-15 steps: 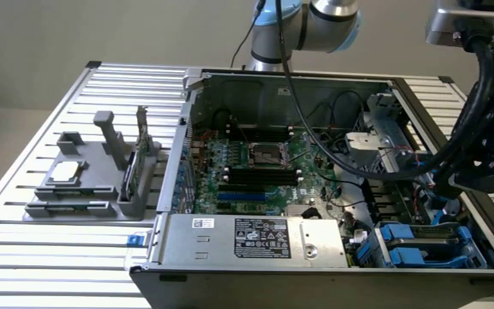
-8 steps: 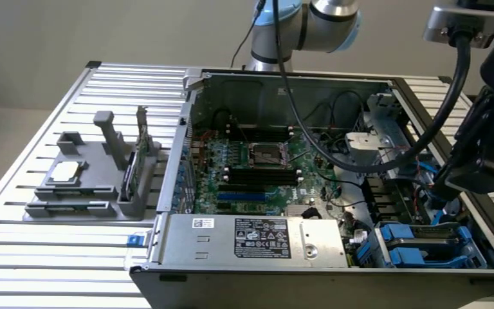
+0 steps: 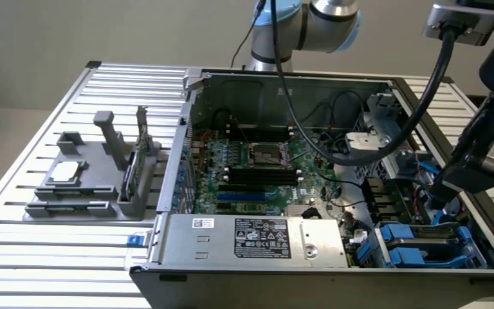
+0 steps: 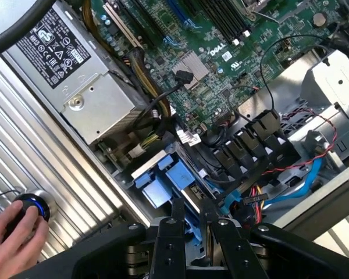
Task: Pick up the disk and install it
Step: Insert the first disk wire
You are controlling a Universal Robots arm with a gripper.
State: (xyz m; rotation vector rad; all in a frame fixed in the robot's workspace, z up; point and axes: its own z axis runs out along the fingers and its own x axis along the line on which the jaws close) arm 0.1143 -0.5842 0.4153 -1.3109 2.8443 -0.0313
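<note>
Black two-finger gripper (image 3: pixel 440 203) (image 4: pixel 193 204) is above the open grey computer case (image 3: pixel 282 78), over its corner at the exterior view's lower right. Jaws look narrow, with blue plastic between them (I can't tell if they're actually pinching it). The silver disk (image 3: pixel 406 248) (image 4: pixel 166 180) in its blue carrier sits in that corner's bay, just beside the boxy silver power supply (image 3: pixel 256 239) (image 4: pixel 87 81). A person's hand (image 4: pixel 11 232) rests on a round blue-ringed button (image 4: pixel 34 206) on the slatted metal table (image 3: pixel 41 238).

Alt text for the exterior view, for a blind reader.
The robot's gripper hovers over an open computer case, by blue drive carriers in its corner. The case sits on a slatted table beside a gray fixture.
</note>
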